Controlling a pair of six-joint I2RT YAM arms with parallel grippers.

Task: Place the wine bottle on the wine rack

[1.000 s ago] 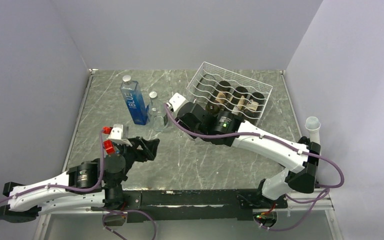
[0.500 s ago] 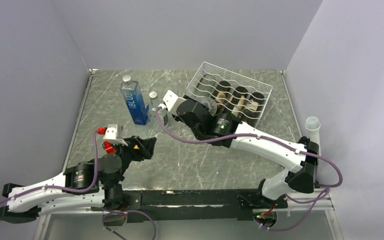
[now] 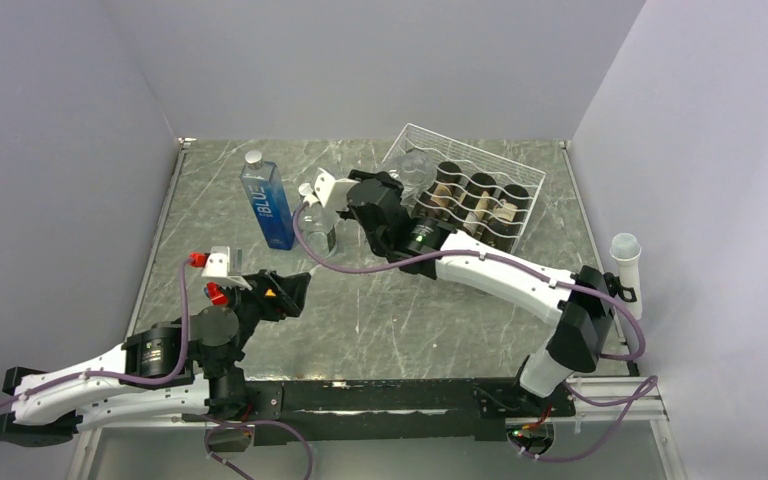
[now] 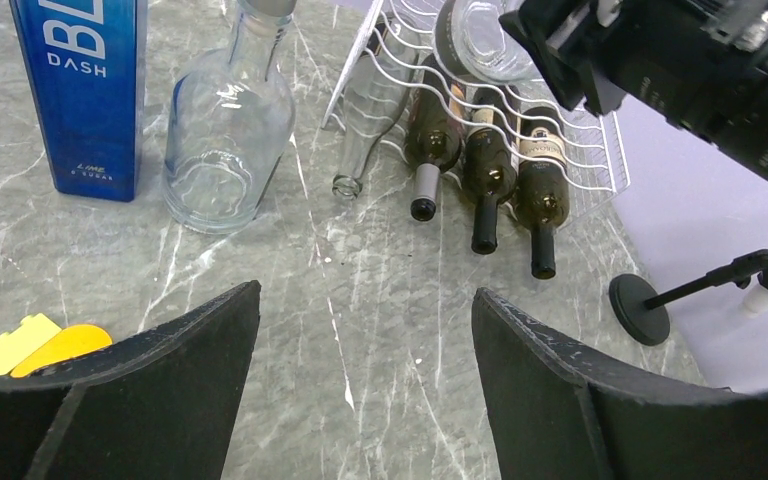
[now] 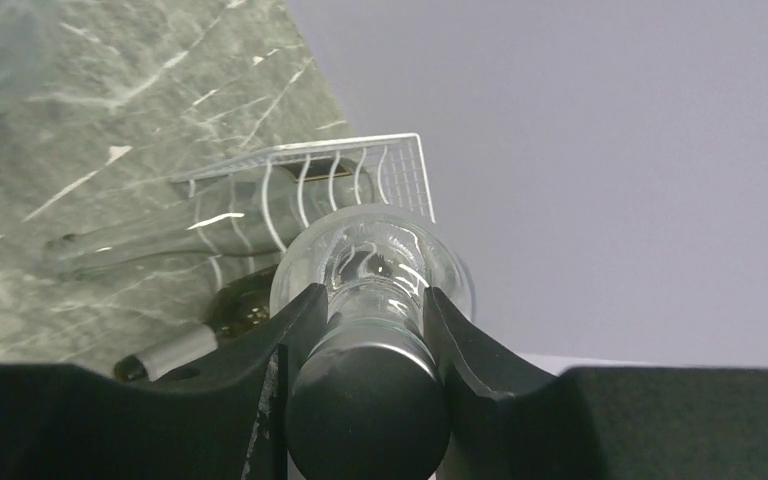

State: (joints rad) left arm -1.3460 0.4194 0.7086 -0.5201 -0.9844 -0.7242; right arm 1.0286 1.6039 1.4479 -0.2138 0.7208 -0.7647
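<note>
Clear glass wine bottle [image 5: 375,250], gripped at the neck by the right fingers [image 5: 280,340], hung above the left end of the white wire wine rack [image 5: 405,170], base leading, long axis running from the fingers into the rack. Farther off, left fingers [image 4: 180,370] stood wide apart, empty.

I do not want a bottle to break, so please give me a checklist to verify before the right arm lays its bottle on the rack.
1. Grip: right gripper clamps the held bottle by its neck: ok.
2. Position: bottle is above the wine rack's left end: ok.
3. Free groove beneath: cannot tell; one clear bottle and three dark bottles lie in it.
4. Clearance: left gripper is open, apart from the rack: ok.
</note>
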